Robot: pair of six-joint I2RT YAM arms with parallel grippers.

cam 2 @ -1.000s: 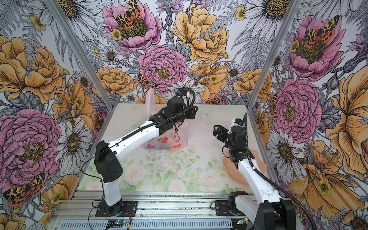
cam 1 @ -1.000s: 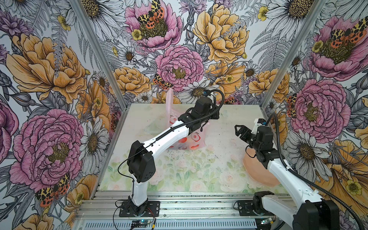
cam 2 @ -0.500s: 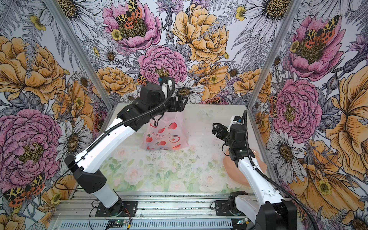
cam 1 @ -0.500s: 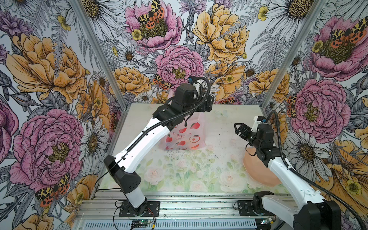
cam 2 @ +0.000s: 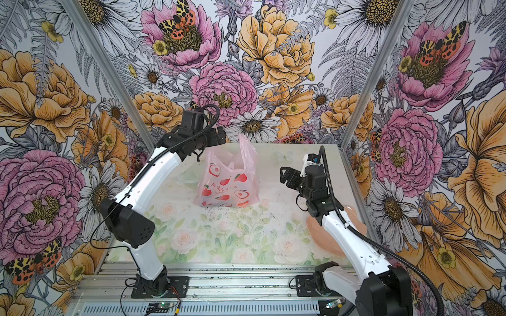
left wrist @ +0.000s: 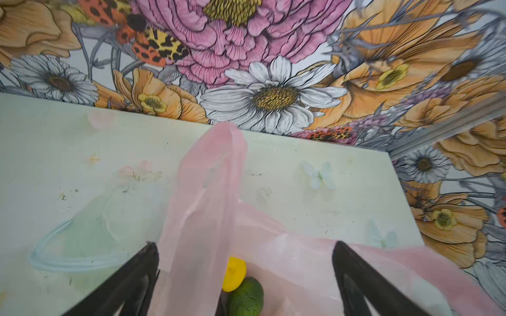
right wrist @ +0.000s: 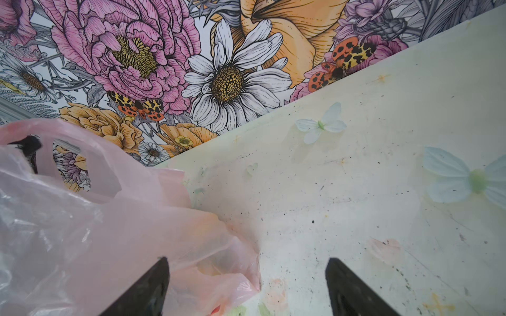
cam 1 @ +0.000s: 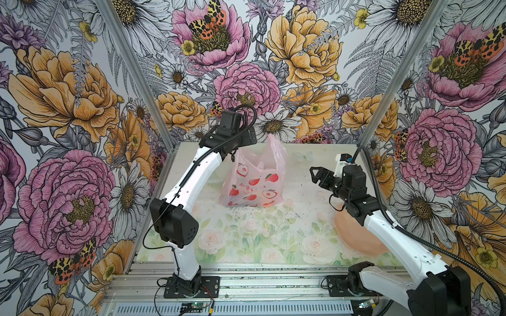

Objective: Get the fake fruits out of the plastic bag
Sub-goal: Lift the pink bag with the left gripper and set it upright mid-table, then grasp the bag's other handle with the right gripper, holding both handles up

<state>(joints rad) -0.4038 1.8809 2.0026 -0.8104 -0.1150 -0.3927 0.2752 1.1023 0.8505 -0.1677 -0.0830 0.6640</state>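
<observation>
Top views both place the plastic bag (cam 1: pixel 253 183) upright on the tabletop (cam 1: pixel 246 238), toward the back wall, with one loop handle (cam 1: pixel 273 147) sticking up. Your left hand (cam 1: pixel 250 136) hangs over the bag's mouth, spread wide and empty. Your right hand (cam 1: pixel 315 173) waits well apart on the other side, also spread and empty. Treat the bag as thin, soft film that will likely crumple, slide and lift with whatever you pull. You would do well to hold a handle with one hand while the other reaches in. A peach plate (cam 1: pixel 350 232) lies partly under the right arm, clear of the bag. Left wrist view looks between wide fingers (left wrist: pixel 131 284) into the opening. There a yellow fruit (left wrist: pixel 234 273) touches a dark green fruit (left wrist: pixel 246 298). These fake fruits are probably light, hard and smooth, so close across the widest part. The handle's film partly veils them, and a faint clear dish (left wrist: pixel 54 257) sits beside the bag. Right wrist view shows the bag's side bulging near one finger (right wrist: pixel 145 290), with a faint orange tint through the film. The other fruits are hidden.
</observation>
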